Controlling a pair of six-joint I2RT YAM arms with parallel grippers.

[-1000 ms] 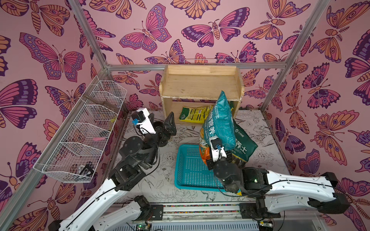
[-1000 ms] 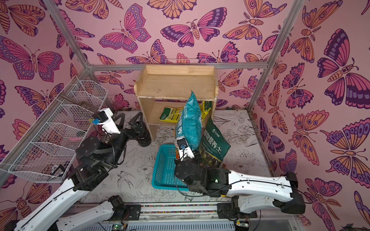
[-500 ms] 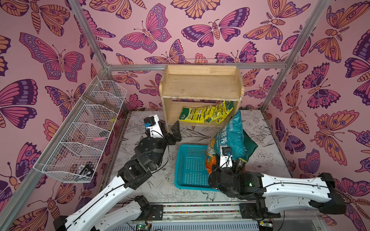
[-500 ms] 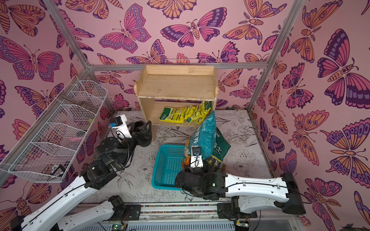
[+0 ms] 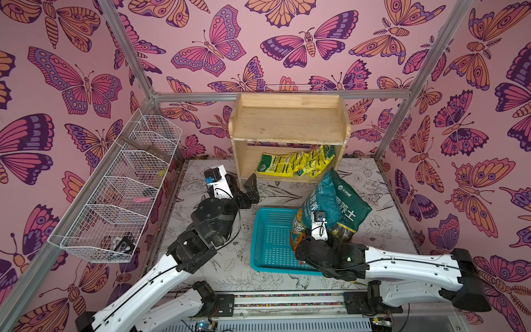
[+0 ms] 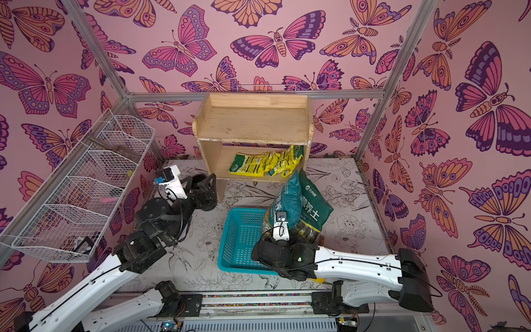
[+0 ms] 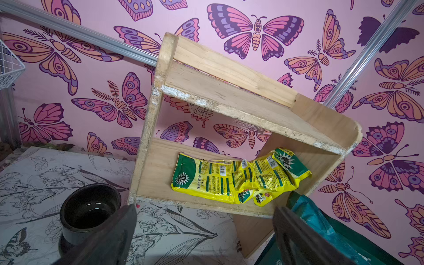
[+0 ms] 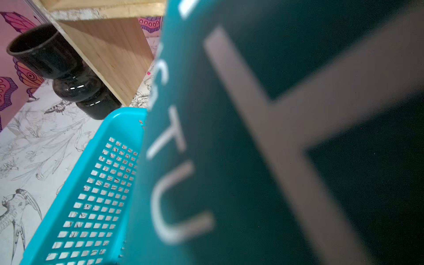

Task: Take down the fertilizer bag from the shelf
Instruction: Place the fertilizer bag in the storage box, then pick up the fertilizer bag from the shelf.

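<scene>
From my station, the floral-print table (image 5: 385, 227) fills the floor of the cell. The long white wire basket rack (image 5: 123, 186) hangs along the left wall. At the back stands the pale wooden shelf (image 5: 288, 123), its two tiers facing me.

The teal fertilizer bag (image 5: 330, 201) is off the shelf. It is held tilted by my right gripper in front of the shelf's right side, creased down its middle. Its top corner is close to the lower tier's front edge, and its patterned bottom end is at the right rim of the turquoise plastic basket (image 5: 273, 241). The basket sits on the table in front of the shelf, between my two arms.

A heap of yellow packets (image 5: 296, 163) lies on the shelf's lower tier, crumpled toward the right side.

My right gripper (image 5: 324, 238) is at the bag's bottom end. Its fingers are hidden behind the bag and the wrist camera, but they are closed and clamped on the bag; the right wrist view shows little but blurred teal print (image 8: 275, 137).

My left gripper (image 7: 206, 234) is spread wide and holds nothing, aimed at the shelf's lower left corner.

A glossy black vase (image 7: 89, 206) stands on the table just beside the shelf's left panel.
</scene>
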